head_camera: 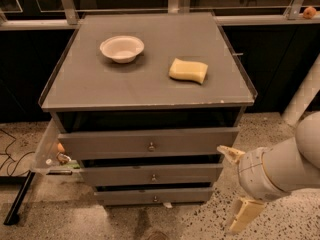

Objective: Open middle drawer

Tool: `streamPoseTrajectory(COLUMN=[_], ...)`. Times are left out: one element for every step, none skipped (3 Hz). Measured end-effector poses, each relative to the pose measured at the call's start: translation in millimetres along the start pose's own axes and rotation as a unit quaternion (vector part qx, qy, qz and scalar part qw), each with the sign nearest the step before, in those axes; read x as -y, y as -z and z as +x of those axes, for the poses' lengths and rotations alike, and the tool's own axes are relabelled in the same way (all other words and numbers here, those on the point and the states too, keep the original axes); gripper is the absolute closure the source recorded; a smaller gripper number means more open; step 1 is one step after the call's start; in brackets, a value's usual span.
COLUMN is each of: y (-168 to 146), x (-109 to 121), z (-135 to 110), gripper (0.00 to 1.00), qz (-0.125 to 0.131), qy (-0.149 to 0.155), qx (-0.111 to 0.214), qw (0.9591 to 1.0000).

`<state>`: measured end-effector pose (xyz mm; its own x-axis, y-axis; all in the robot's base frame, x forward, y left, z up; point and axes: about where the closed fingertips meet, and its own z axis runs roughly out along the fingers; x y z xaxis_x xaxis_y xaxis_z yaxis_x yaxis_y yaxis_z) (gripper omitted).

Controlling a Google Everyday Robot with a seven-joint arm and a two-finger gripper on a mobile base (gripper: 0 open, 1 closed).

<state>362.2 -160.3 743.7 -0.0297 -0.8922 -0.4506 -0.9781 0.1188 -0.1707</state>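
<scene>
The middle drawer (150, 174) is the second of three grey fronts in the cabinet, with a small round metal knob (153, 178). It stands about flush between the taller top drawer (150, 143) and the narrow bottom drawer (155, 196). My gripper (232, 189) is at the lower right, just off the cabinet's right front corner, level with the middle and bottom drawers. Its two cream fingers (244, 213) are spread apart and hold nothing. It touches no drawer or knob.
A white bowl (122, 48) and a yellow sponge (188, 70) lie on the grey cabinet top (150, 89). A clear side bin (47, 151) with small items hangs on the left. A white post (305, 94) stands at the right, above speckled floor (125, 224).
</scene>
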Motion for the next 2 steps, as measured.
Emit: streamPoseTrajectory(y=[0.0,-9.3], x=[-0.1,-0.2], z=[-0.1,1.6], gripper=[0.00,0.00], qz=[0.000,-0.004], qy=[0.000,-0.010], qx=[0.000,0.005], qw=[1.0000,0.9999])
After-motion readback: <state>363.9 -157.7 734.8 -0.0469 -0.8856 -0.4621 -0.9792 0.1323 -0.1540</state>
